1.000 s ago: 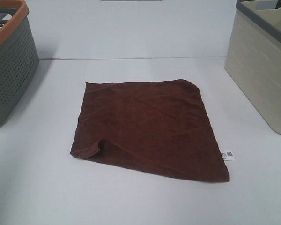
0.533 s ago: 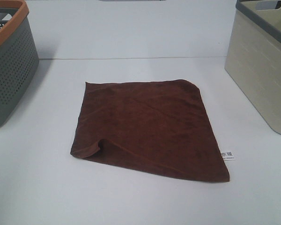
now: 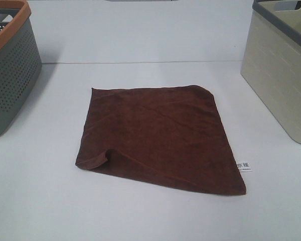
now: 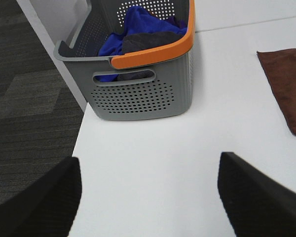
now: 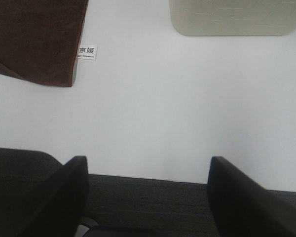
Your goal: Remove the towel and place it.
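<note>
The dark reddish-brown towel (image 3: 158, 135) lies flat on the white table (image 3: 140, 216) in the exterior high view. Its near left corner is folded under and a small white tag (image 3: 244, 166) sticks out at its near right corner. An edge of the towel shows in the left wrist view (image 4: 291, 84), and the tagged corner shows in the right wrist view (image 5: 39, 39). My left gripper (image 4: 148, 197) is open and empty over the table's left edge, beside the grey basket. My right gripper (image 5: 145, 197) is open and empty above the table's front edge. Neither gripper appears in the exterior high view.
A grey perforated basket with an orange rim (image 3: 10, 65) stands at the far left and holds blue and dark cloths (image 4: 138, 32). A beige bin with a grey rim (image 3: 283, 65) stands at the far right and also shows in the right wrist view (image 5: 237, 17). Dark floor lies beyond the table edges.
</note>
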Robot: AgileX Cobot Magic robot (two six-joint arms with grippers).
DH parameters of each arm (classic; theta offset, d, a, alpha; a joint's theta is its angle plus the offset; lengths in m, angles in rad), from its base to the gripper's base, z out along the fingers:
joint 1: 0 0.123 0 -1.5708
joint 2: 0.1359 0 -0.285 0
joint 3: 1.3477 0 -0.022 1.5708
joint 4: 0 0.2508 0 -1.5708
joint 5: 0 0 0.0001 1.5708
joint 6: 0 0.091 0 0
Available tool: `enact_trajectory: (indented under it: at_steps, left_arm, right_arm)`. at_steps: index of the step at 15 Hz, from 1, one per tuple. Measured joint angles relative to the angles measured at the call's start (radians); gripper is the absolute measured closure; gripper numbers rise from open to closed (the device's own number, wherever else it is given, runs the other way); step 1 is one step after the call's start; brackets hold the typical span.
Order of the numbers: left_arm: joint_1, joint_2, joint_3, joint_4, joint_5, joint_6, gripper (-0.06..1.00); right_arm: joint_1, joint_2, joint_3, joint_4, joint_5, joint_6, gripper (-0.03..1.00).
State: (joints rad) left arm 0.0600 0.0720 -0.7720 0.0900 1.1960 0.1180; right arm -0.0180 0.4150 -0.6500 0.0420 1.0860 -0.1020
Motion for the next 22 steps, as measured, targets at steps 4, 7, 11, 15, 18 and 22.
enact_trajectory:
  at_steps: [4, 7, 11, 15, 18, 22]
  left_arm:
    - [0.000, -0.057, 0.024, -0.007, 0.027, -0.014, 0.21]
    - [0.000, -0.057, 0.024, -0.009, 0.028, -0.014, 0.21]
    - [0.000, -0.077, 0.029, -0.020, 0.029, -0.021, 0.21]
    - [0.000, -0.077, 0.069, -0.090, 0.029, 0.000, 0.21]
    - [0.000, -0.077, 0.159, -0.109, 0.024, 0.037, 0.21]
    - [0.000, -0.078, 0.226, -0.152, -0.042, 0.057, 0.21]
  right_arm:
    - [0.000, -0.072, 0.001, 0.006, -0.021, -0.037, 0.37]
    - [0.000, -0.199, 0.006, 0.008, -0.032, -0.049, 0.38]
    - [0.000, -0.404, 0.010, 0.008, -0.002, -0.052, 0.38]
    - [0.000, -0.419, 0.056, 0.008, 0.002, -0.052, 0.38]
    - [0.000, -0.420, 0.111, 0.007, -0.001, -0.028, 0.38]
    - [0.000, -0.420, 0.144, -0.001, -0.018, 0.001, 0.38]
